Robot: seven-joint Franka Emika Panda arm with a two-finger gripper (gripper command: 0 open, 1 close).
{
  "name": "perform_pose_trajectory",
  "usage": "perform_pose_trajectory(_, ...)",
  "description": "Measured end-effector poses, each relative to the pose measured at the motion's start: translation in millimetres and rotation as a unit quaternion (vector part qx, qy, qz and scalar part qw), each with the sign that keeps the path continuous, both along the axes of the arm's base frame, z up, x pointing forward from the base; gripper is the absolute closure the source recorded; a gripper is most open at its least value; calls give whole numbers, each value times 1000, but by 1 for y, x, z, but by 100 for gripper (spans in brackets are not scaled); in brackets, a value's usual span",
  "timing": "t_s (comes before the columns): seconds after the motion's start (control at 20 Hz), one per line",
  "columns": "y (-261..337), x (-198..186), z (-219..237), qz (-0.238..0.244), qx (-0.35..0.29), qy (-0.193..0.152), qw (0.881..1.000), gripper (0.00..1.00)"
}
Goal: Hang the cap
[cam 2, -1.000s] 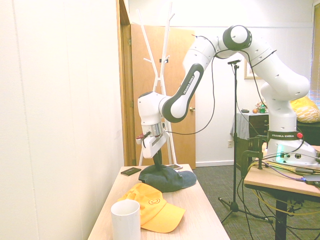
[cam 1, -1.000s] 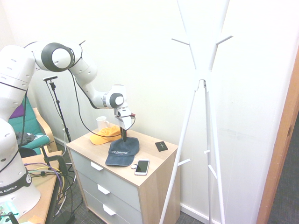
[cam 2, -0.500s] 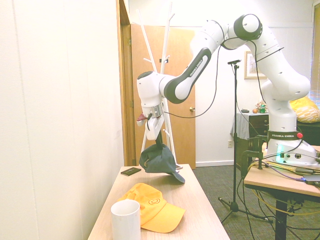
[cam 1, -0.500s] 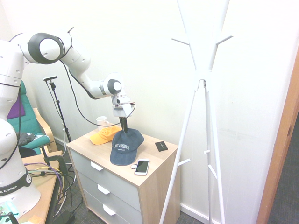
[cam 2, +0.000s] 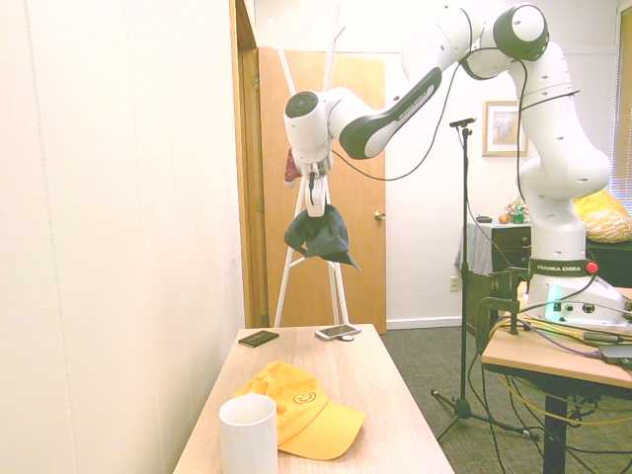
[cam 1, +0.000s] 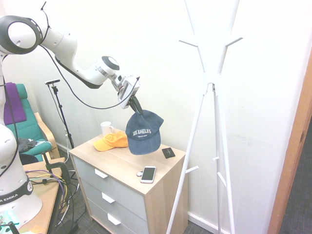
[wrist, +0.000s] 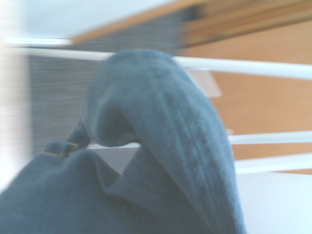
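Above the dresser, the gripper (cam 1: 135, 105), pinching the navy cap (cam 1: 144, 131) by its crown, has lifted it clear, so carrying it to the white coat stand (cam 1: 209, 87) likely remains

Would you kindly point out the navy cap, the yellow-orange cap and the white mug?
Navy blue fabric cap (cam 1: 144, 132): first exterior view, front panel with lettering.
Yellow-orange fabric cap (cam 2: 296, 400): second exterior view, crown.
White cylindrical mug (cam 2: 247, 436): second exterior view, side wall.
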State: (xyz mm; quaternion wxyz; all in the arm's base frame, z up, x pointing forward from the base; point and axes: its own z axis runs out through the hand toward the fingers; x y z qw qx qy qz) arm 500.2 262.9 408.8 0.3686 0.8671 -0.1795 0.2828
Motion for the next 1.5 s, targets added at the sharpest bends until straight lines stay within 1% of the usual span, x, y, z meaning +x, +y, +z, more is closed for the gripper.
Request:
perform_pose_trajectory(0.15,-44,11,62,-12,-47,-41,998,100)
perform_pose_trajectory(0.25,-69,10,108,-17,-63,-69,995,100)
perform_pose_trajectory(0.35,-83,4,159,-23,-69,-93,993,100)
perform_pose_trajectory(0.55,-91,-17,252,-30,-60,-137,988,100)
perform_pose_trajectory(0.65,-96,-24,286,-37,-58,-153,986,100)
perform_pose_trajectory(0.85,-117,-25,339,-49,-64,-182,980,100)
perform_pose_trajectory(1.0,-138,-25,367,-62,-63,-192,977,100)
perform_pose_trajectory(1.1,-151,-22,376,-68,-62,-197,976,100)
perform_pose_trajectory(1.3,-188,-7,376,-85,-61,-201,974,100)
perform_pose_trajectory(1.5,-221,9,366,-98,-49,-195,975,100)
